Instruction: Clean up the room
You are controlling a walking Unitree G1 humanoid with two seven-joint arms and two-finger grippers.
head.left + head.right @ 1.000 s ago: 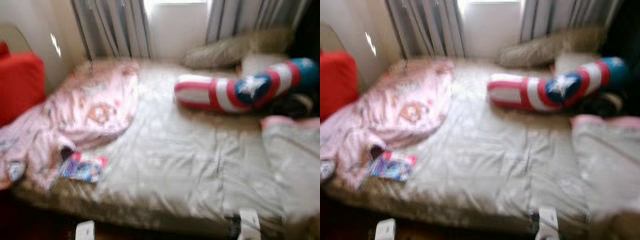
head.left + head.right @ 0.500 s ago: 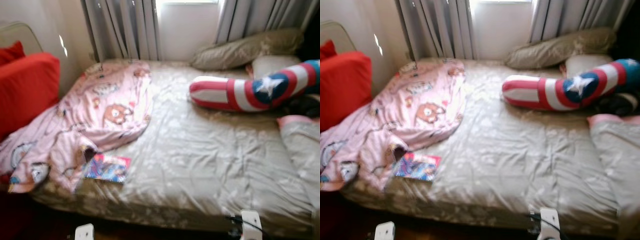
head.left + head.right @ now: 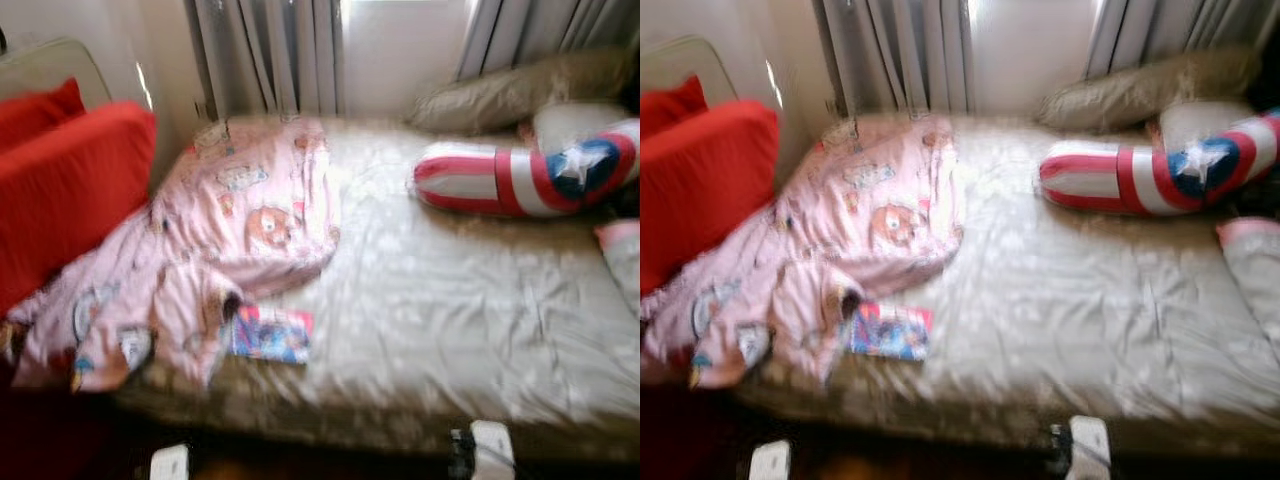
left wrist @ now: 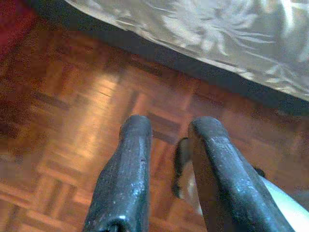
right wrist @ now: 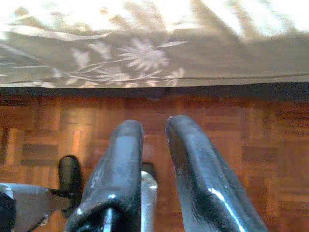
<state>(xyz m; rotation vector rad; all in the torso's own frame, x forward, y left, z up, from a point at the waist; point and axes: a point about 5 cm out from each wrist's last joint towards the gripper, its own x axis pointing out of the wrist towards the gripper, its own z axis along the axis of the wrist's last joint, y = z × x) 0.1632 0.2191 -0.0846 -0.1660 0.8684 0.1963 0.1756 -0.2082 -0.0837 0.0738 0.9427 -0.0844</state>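
I'm standing at the foot of the bed (image 3: 450, 320), both arms hanging idle over the wood floor (image 4: 72, 111). The left claw (image 4: 166, 145) is slightly spread and holds nothing; the right claw (image 5: 154, 140) is nearly pressed together, also with nothing in it.

On the bed, the pink blanket (image 3: 240, 220) lies crumpled along the side nearest the red chair (image 3: 60, 190), spilling over the bed's edge. A small colourful book (image 3: 272, 333) lies on the bed just beside the blanket's lower fold. The striped pillow (image 3: 500, 180) rests near the head of the bed, by the curtains (image 3: 270, 50).

The picture is blurred, so I'd let the body settle first. I judge the book the easiest pick: approach square, then lift an arm.
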